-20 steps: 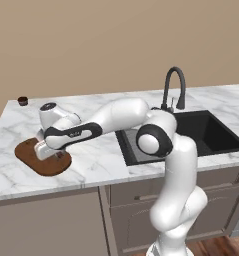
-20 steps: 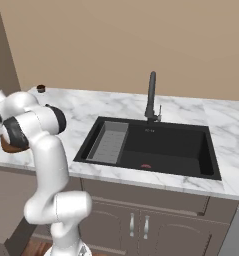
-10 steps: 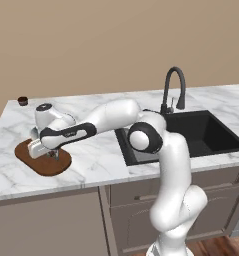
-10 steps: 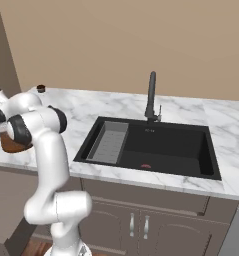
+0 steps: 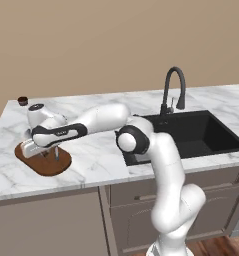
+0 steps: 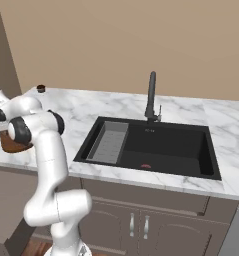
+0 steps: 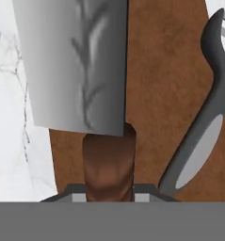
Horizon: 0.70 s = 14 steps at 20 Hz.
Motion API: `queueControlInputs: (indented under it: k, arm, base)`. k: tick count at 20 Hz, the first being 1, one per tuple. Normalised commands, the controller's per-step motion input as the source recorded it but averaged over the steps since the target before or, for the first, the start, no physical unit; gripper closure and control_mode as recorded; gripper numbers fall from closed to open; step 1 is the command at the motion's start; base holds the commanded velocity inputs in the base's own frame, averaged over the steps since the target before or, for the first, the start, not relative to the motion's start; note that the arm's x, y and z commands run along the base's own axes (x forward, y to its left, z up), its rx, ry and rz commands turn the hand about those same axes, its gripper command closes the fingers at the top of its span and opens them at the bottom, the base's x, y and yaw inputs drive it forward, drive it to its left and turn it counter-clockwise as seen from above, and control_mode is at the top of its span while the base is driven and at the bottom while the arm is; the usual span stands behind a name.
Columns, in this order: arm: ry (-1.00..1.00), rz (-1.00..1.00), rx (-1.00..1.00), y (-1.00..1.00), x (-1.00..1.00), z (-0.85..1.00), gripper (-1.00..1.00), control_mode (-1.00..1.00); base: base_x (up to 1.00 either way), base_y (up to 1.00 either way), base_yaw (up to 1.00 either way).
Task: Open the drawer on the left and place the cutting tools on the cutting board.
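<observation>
Marble counter [image 5: 91, 160]; silver-bladed, brown-handled cleaver [image 7: 81, 66] over dark-brown cutting board [image 7: 165, 94].

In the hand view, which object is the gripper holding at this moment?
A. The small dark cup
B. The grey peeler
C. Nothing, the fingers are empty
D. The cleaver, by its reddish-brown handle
D: in the hand view the gripper is shut on the reddish-brown handle of the cleaver, while the peeler lies free on the cutting board beside it.
</observation>
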Motion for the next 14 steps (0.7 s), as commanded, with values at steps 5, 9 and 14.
queueControlInputs:
  k: [5, 9, 14]
  arm:
    - [0.02, 0.0, 0.0, 0.0, 0.01, -0.35, 1.0, -1.0]
    - [0.02, 0.0, 0.0, 0.0, 0.0, -0.39, 1.0, -1.0]
    - [0.0, 0.0, 0.0, 0.0, 0.0, -0.23, 1.0, -1.0]
  base:
    - [0.0, 0.0, 0.0]
    - [0.0, 0.0, 0.0]
    - [0.0, 0.0, 0.0]
